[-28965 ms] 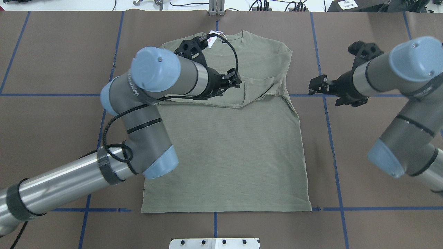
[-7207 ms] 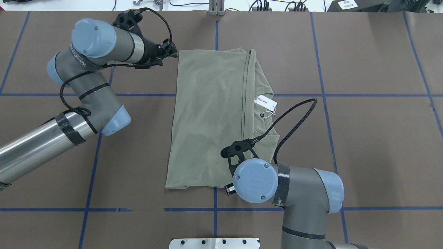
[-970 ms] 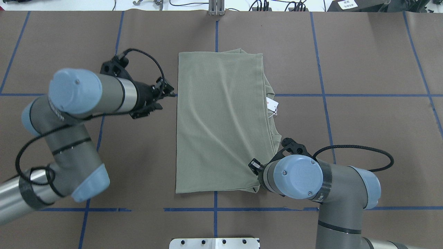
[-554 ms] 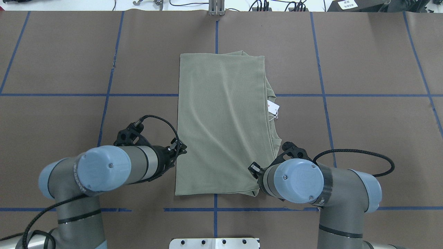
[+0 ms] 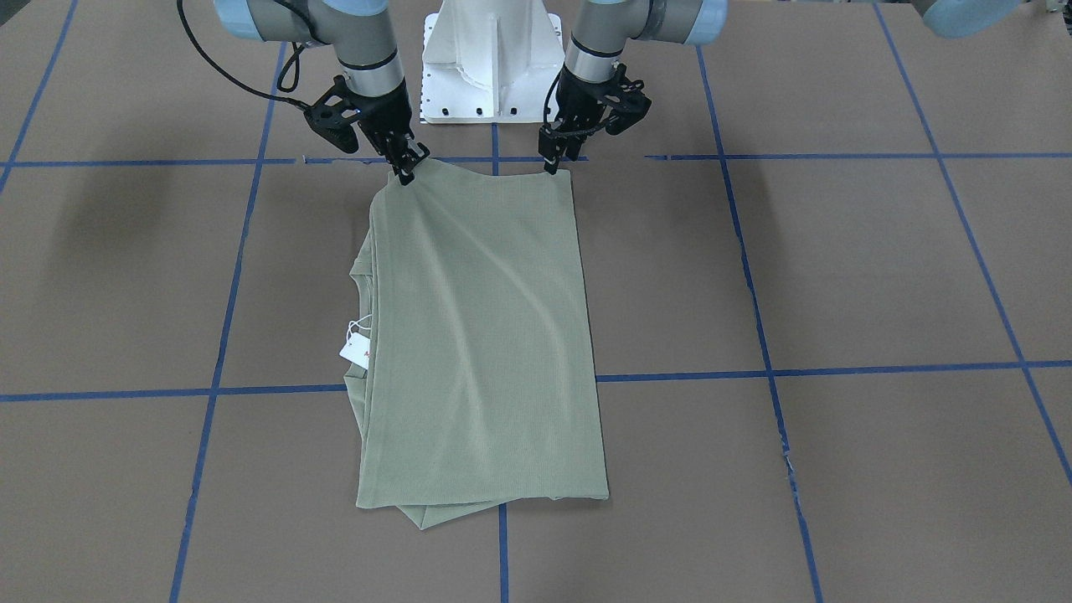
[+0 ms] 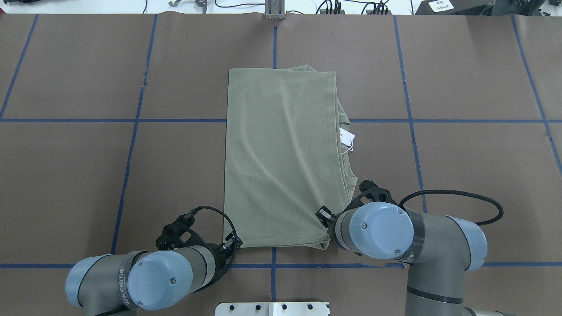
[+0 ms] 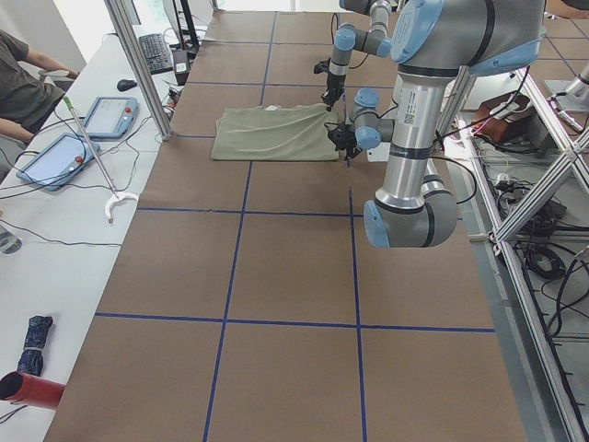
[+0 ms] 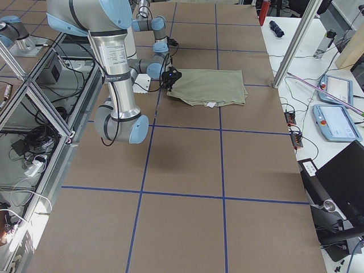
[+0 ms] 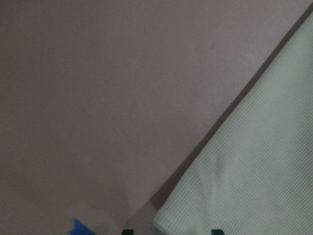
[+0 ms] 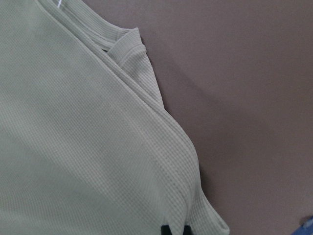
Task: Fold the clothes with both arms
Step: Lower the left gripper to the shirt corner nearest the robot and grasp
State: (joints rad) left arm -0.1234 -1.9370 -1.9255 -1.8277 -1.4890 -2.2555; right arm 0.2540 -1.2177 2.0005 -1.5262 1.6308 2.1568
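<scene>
Upper left in the front view, right pincer (image 5: 408, 172) grips the shirt (image 5: 477, 335) corner; left pincer (image 5: 551, 162), upper centre, gapes around the other

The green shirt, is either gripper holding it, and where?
The right gripper pinches the green shirt at its robot-side corner on the hang tag side. The left gripper straddles the other near corner, jaws open.

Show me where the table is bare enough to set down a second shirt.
Bare table lies on both sides of the shirt and beyond its far edge. Crowded: its robot-side corners, where the left gripper and right gripper sit.
</scene>
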